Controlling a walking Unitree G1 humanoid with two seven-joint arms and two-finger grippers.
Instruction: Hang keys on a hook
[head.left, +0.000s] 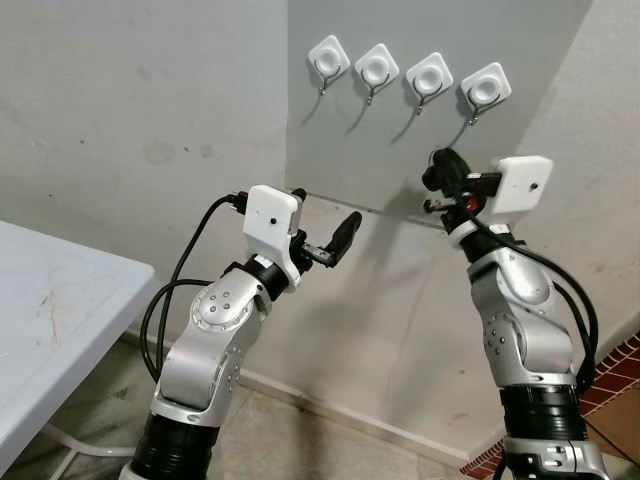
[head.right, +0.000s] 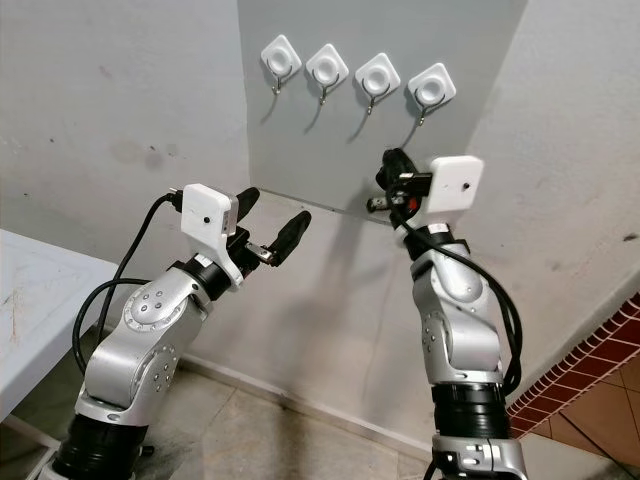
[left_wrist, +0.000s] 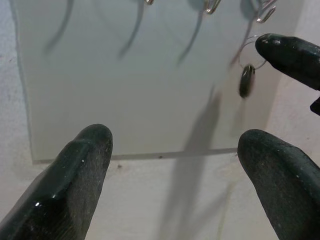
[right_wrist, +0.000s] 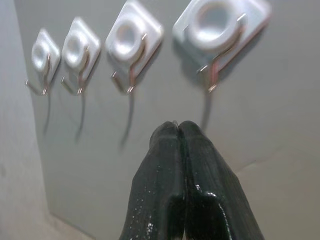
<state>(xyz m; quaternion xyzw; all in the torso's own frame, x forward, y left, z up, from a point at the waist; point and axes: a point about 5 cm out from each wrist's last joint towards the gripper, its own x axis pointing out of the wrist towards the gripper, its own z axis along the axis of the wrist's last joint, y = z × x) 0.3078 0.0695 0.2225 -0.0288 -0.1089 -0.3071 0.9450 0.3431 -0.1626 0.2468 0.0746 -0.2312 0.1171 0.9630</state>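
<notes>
In the left eye view we see four white hook mounts in a row along the top edge of a grey wall panel (head.left: 350, 150); the rightmost hook (head.left: 485, 90) sits nearest our right gripper (head.left: 437, 170), raised just below it. Our left gripper (head.left: 322, 225) is held up near the panel's lower edge, its fingers spread wide and holding nothing. A white table (head.left: 50, 310) stands at the left.

In the left wrist view, a key ring with a dark key (left_wrist: 246, 80) hangs from a black fingertip of the right gripper, below the panel's hooks.

In the right wrist view, the right fingers (right_wrist: 187, 185) are pressed together, pointing up at the rightmost hook.
</notes>
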